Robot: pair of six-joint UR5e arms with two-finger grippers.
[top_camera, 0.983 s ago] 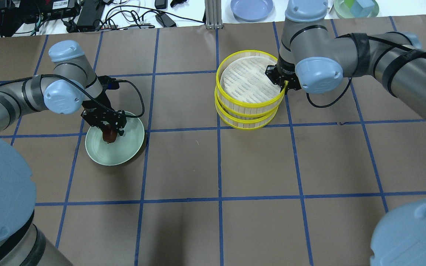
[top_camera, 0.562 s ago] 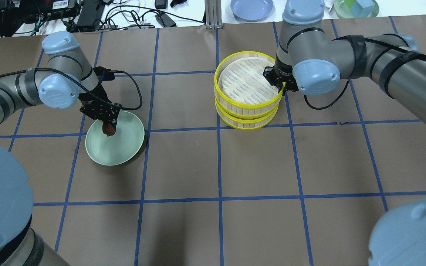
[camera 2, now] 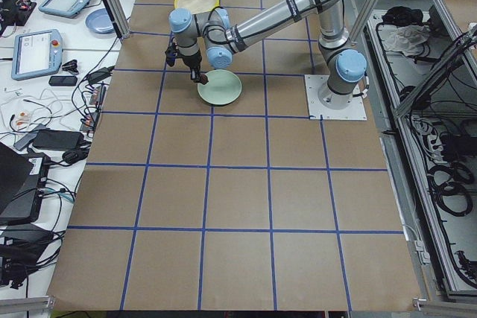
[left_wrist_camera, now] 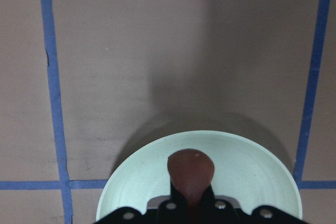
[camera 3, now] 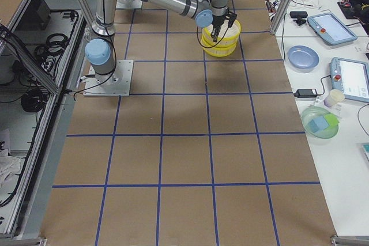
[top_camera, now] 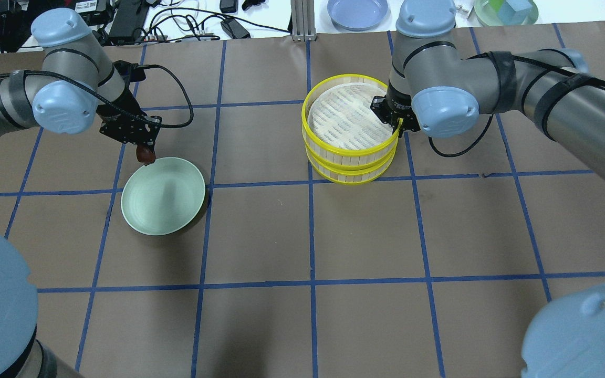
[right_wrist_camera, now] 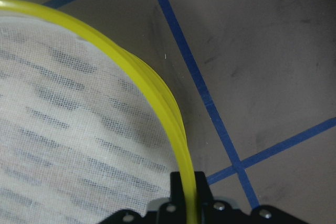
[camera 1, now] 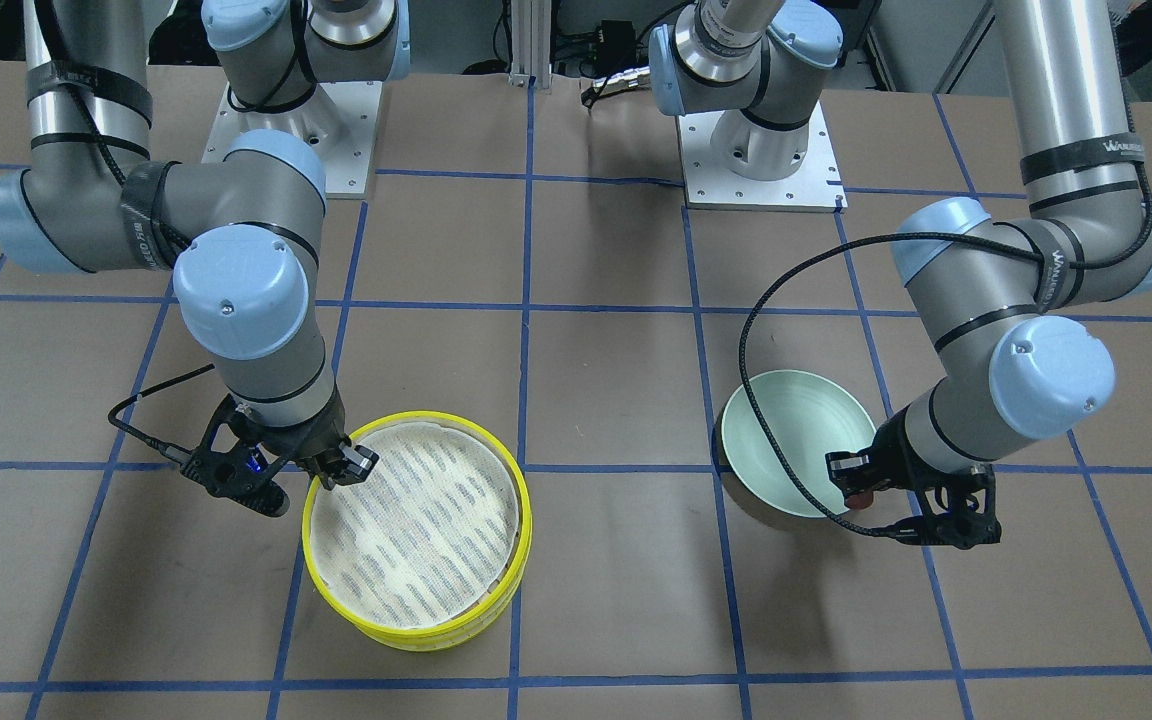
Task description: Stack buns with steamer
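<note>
The brown counter (top_camera: 260,236) is gridded with blue tape (top_camera: 311,236). Alongside it a white bench (camera 3: 346,165) holds cables (top_camera: 197,23), a blue plate (top_camera: 357,11) and two teach pendants (camera 3: 327,27), under even indoor light.

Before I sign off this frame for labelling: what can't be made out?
Lower tray inside: covered by the upper tray, every view.
Brown bun lower part: left wrist view, behind the left gripper and bottom edge.
Right gripper fingers: right wrist view, cut by bottom edge.
</note>
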